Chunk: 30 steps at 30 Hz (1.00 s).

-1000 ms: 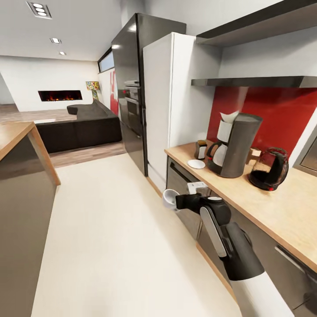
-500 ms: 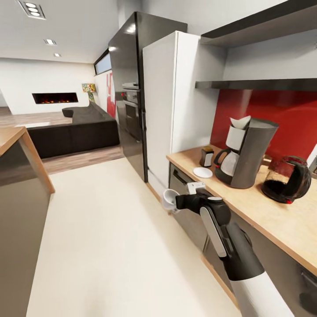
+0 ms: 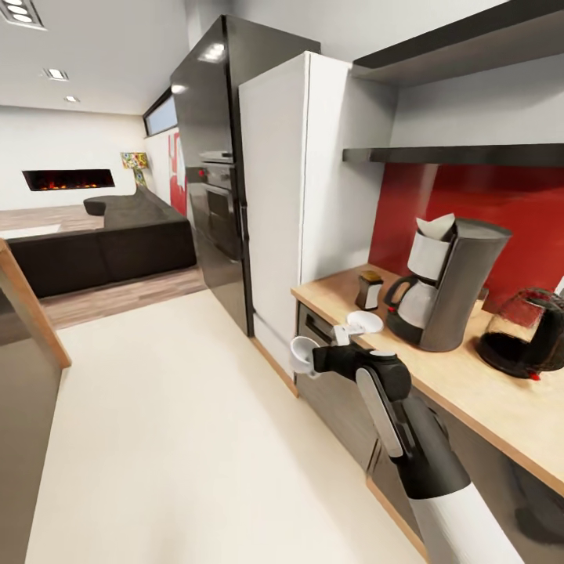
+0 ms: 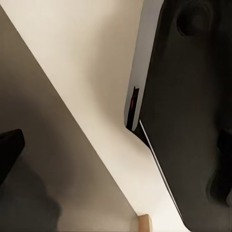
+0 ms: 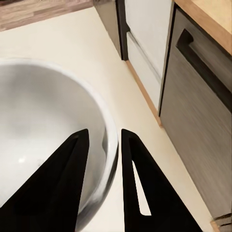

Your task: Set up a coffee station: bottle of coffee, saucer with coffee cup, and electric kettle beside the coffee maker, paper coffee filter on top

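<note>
A kitchen with a pale floor [image 3: 180, 439] runs back to a lounge with a dark sofa [image 3: 102, 251] and a lit fireplace [image 3: 66, 179]. On the robot's right a wooden countertop [image 3: 470, 384] ends against a white fridge [image 3: 294, 188], under two dark shelves and a red back wall.

In the head view the coffee maker [image 3: 450, 283] stands on the countertop with a white paper filter [image 3: 435, 227] sticking out of its top. A brown bottle of coffee [image 3: 369, 290] stands beside it on the fridge side, the white saucer [image 3: 364, 320] lies near the counter's front edge before the bottle, and the dark kettle [image 3: 526, 333] sits on the coffee maker's other side. The right arm reaches forward in front of the cabinet fronts, off the counter edge, and its right gripper [image 3: 313, 356] carries the white coffee cup [image 3: 302, 354] out over the open floor, just short of the saucer.

The right wrist view gives the grip: the two dark fingers [image 5: 72, 179] are closed over the cup's [image 5: 46, 145] rim, one inside the bowl and one outside. It also shows a grey drawer front with a dark handle [image 5: 200, 60] under the counter lip.

The left wrist view shows floor, a brown cabinet side and part of the robot's own dark body; I cannot tell how that claw stands.

Between the counter and the wooden island edge [image 3: 27, 305] on the left the floor lies wide open.
</note>
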Available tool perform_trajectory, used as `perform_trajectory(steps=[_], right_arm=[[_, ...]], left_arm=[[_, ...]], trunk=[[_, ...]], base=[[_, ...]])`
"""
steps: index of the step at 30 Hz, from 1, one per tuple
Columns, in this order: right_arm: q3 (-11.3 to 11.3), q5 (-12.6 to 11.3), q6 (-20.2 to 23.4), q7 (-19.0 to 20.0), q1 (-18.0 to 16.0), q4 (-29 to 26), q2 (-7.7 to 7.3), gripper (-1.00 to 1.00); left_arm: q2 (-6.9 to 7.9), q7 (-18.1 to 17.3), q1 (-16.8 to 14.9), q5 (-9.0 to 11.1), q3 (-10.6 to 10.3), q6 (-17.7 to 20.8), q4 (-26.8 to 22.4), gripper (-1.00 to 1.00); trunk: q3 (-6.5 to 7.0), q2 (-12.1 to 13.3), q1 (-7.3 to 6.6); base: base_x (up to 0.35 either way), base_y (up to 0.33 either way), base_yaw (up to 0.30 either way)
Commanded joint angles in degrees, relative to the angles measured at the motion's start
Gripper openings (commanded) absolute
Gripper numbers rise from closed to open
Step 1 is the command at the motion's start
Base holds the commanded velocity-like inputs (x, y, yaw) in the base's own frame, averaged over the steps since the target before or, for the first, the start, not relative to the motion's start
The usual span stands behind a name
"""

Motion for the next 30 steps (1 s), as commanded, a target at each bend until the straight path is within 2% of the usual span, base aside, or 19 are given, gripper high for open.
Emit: perform_trajectory(steps=[1, 8, 23, 30], right_arm=[[0.02, -0.49, 0.22, -0.27, -0.04, -0.03, 0.03, -1.00], [0.01, -0.49, 0.22, -0.26, -0.06, -0.03, 0.03, -1.00], [0.01, -0.40, 0.22, -0.28, -0.05, -0.03, -0.04, -1.00], [0.01, -0.40, 0.22, -0.28, -0.04, -0.02, -0.06, -1.00]], left_arm=[[0.01, -0.30, 0.04, 0.06, 0.38, -0.01, -0.09, 1.00], [0.01, -0.30, 0.04, 0.05, 0.38, -0.14, -0.09, 1.00], [0.06, -0.30, 0.04, 0.04, 0.34, -0.57, -0.09, 1.00], [0.09, -0.30, 0.04, 0.08, 0.29, -0.65, -0.02, 1.00]], trunk=[[-0.06, -0.05, 0.04], [-0.05, -0.05, 0.04], [0.37, -0.05, 0.04], [0.52, -0.05, 0.04]], base=[[0.291, 0.225, -0.004], [0.285, 0.231, -0.023], [0.282, 0.232, -0.245], [0.313, 0.135, -0.197]])
